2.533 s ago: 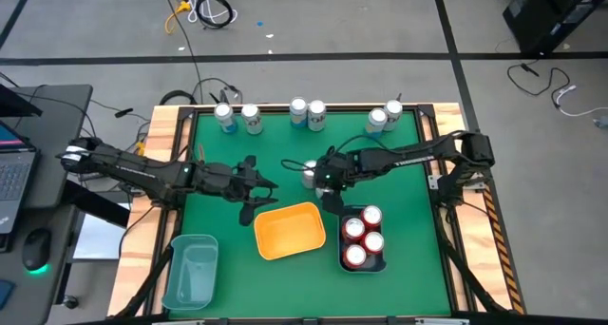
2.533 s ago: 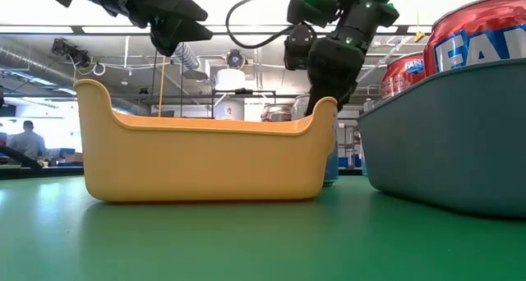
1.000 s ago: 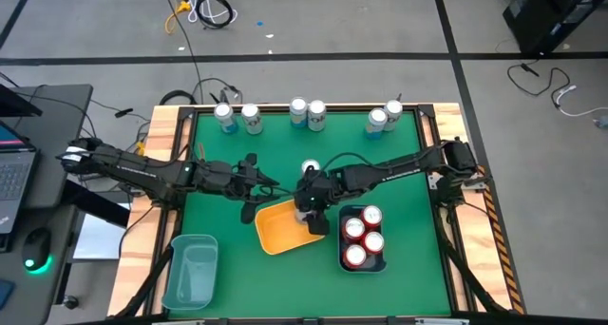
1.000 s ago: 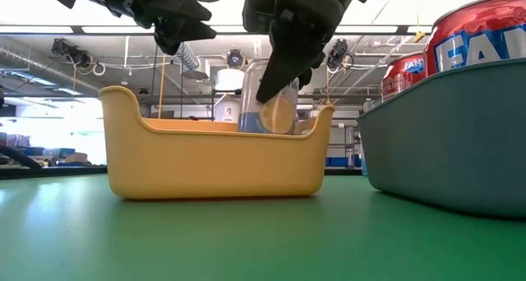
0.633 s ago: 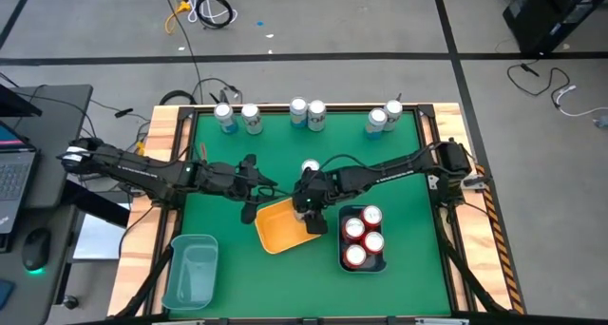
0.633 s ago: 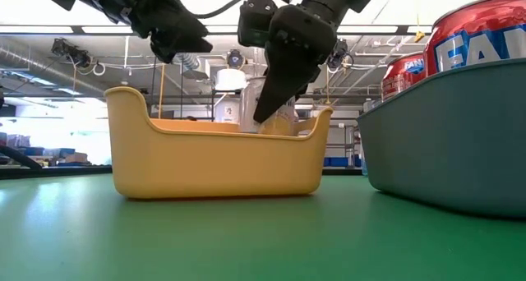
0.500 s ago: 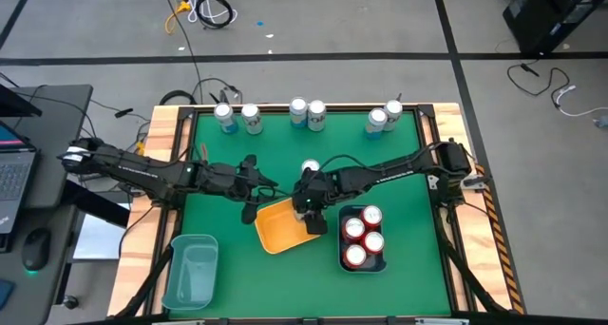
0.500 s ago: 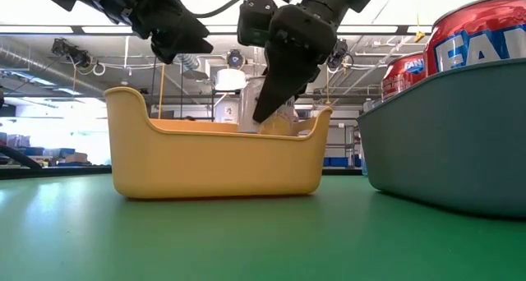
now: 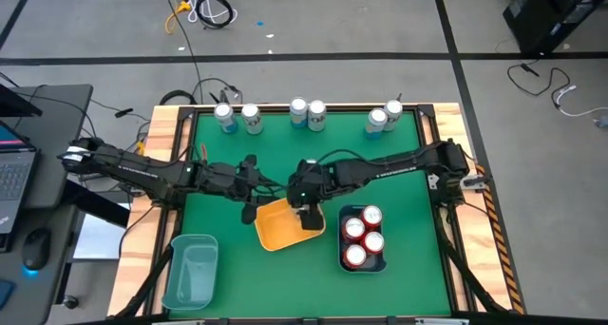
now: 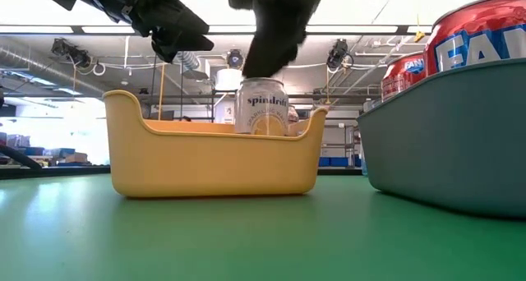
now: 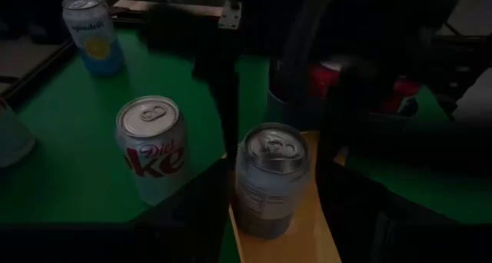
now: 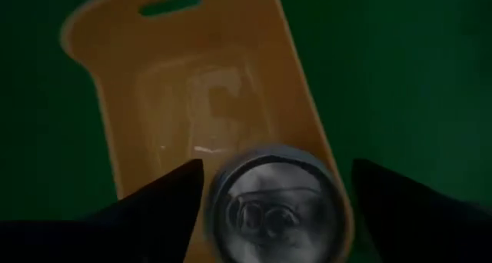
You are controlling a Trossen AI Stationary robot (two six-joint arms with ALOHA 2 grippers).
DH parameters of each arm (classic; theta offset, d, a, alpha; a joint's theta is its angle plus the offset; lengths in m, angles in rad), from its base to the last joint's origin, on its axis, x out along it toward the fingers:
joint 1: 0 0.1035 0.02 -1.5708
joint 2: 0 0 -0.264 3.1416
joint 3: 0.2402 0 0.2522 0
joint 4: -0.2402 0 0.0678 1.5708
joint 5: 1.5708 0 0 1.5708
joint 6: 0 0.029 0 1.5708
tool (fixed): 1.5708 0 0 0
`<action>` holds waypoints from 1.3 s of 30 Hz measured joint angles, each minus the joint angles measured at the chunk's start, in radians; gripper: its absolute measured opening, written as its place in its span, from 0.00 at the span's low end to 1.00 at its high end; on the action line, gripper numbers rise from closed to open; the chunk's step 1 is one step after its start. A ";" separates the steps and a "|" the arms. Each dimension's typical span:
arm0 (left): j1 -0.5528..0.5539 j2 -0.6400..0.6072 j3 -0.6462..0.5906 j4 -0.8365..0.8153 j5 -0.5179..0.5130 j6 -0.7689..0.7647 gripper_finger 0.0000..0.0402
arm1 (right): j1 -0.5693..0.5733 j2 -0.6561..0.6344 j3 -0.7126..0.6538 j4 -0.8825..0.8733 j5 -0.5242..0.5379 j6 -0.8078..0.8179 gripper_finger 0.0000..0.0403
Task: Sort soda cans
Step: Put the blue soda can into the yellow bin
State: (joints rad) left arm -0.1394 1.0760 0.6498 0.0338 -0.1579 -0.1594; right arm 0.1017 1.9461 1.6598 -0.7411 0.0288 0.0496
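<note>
A silver soda can (image 10: 261, 108) stands upright on the floor of the yellow bin (image 9: 280, 232), at its far right corner; it also shows as can (image 11: 270, 178) and can (image 12: 273, 209). My right gripper (image 9: 306, 200) hovers just above it, open, with a finger on either side of the can top and clear of it. My left gripper (image 9: 252, 187) is open and hangs above the table by the bin's far left corner. A Diet Coke can (image 11: 150, 151) stands on the table beside the bin. Four red cans (image 9: 361, 238) sit in the dark bin (image 10: 444, 133).
Several silver cans stand in pairs along the far edge: (image 9: 224, 116), (image 9: 307, 113), (image 9: 385, 116). A teal bin (image 9: 190, 273) sits at the near left corner. The dark bin stands right of the yellow one. Open green mat lies near the front edge.
My right gripper lowered the tilted silver can into the yellow bin, let go of it and rose. The can now stands upright on the bin floor.
</note>
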 joint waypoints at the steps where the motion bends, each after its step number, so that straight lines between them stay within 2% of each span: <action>1: 0.000 0.000 0.000 0.001 0.000 0.003 0.49 | 0.000 0.000 0.040 -0.042 0.000 -0.007 0.76; 5: 0.000 0.000 0.000 0.001 0.001 0.027 0.49 | -0.006 -0.001 0.212 -0.203 0.022 -0.039 0.73; 10: 0.002 0.000 0.000 0.021 0.001 0.038 0.49 | -0.046 -0.003 0.394 -0.381 0.200 -0.104 0.71; 13: 0.002 0.000 0.000 0.030 0.001 0.047 0.49 | -0.106 -0.003 0.473 -0.542 0.267 -0.118 0.71; 17: 0.017 0.000 0.000 0.029 0.010 0.051 0.49 | -0.236 -0.031 0.498 -0.766 0.262 -0.115 0.71; 19: 0.031 0.000 0.000 0.029 0.023 0.060 0.49 | -0.312 -0.054 0.480 -0.825 0.222 -0.138 0.70; 25: 0.080 0.000 0.000 0.028 0.080 0.099 0.49 | -0.551 -0.144 0.317 -0.802 0.084 -0.333 0.68; 32: 0.115 0.000 0.000 0.022 0.119 0.129 0.49 | -0.773 -0.216 0.070 -0.647 0.066 -0.520 0.72; 39: 0.140 0.000 0.000 0.002 0.119 0.133 0.49 | -0.893 -0.216 -0.058 -0.529 0.061 -0.569 0.81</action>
State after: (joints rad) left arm 0.0002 1.0760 0.6498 0.0357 -0.0391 -0.0265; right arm -0.7917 1.7302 1.6022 -1.2703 0.0899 -0.5196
